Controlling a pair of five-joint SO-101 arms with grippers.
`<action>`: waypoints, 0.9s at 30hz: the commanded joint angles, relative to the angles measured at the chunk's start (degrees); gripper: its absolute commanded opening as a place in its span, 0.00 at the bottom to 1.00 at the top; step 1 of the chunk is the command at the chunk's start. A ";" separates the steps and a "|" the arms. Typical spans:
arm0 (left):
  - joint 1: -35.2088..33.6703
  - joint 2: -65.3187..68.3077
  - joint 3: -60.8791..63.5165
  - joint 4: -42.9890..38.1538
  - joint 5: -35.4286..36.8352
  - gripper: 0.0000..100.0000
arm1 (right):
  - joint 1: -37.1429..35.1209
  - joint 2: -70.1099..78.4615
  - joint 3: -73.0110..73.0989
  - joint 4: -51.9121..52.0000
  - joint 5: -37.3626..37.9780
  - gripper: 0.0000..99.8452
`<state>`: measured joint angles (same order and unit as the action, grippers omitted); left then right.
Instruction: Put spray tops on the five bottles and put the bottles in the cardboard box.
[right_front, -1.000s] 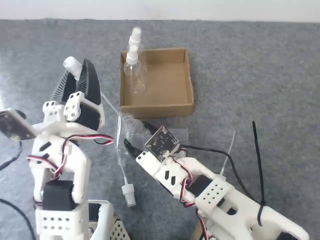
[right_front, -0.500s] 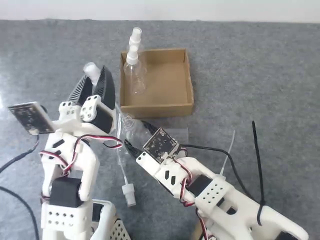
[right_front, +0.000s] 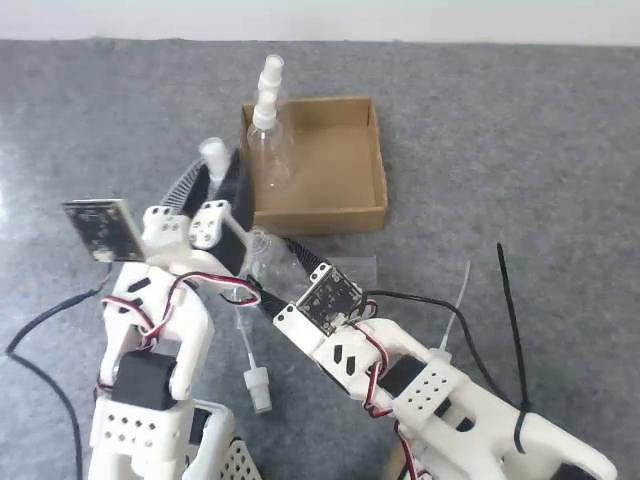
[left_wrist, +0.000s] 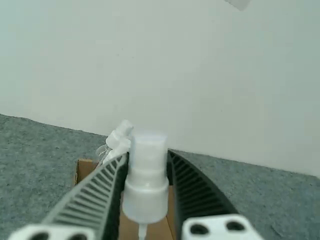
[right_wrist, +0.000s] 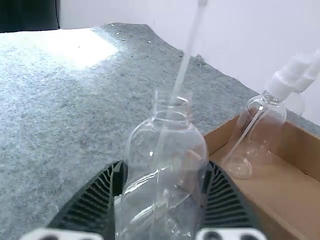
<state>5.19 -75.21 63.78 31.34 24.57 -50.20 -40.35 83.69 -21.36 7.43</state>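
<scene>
My right gripper (right_front: 270, 268) is shut on a clear open bottle (right_front: 263, 252), held upright just in front of the cardboard box (right_front: 345, 170). In the right wrist view the bottle (right_wrist: 162, 160) stands between the black fingers (right_wrist: 100, 192). My left gripper (right_front: 215, 168) is shut on a white spray top (right_front: 212, 153) above it. The top's thin tube (right_wrist: 187, 55) slants down into the bottle's neck. The left wrist view has the spray top (left_wrist: 146, 175) clamped between the ribbed fingers (left_wrist: 107, 185). Two capped bottles (right_front: 270, 135) stand in the box's far left corner.
A loose spray top (right_front: 257, 385) with its tube lies on the grey mat between the arm bases. Another one (right_front: 445, 345) lies right of the right arm, by a black cable (right_front: 515, 330). A clear plastic sheet (right_front: 360, 270) lies before the box.
My left arm has swung right toward the box with the spray top, bringing its tube over and into the held bottle's neck. The right arm has barely moved.
</scene>
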 joint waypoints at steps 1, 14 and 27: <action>0.79 -0.70 -0.75 -0.44 -0.97 0.01 | 0.31 -2.33 -0.62 -1.54 1.05 0.07; 2.55 -0.70 -0.57 1.49 -5.45 0.01 | 4.18 -2.77 -0.70 -2.07 0.70 0.01; 3.78 -0.70 -0.57 3.25 -7.91 0.01 | 6.37 -2.86 -1.05 -6.99 0.70 0.01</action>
<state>8.79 -75.21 63.78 34.24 17.19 -45.36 -40.35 83.69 -24.97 7.60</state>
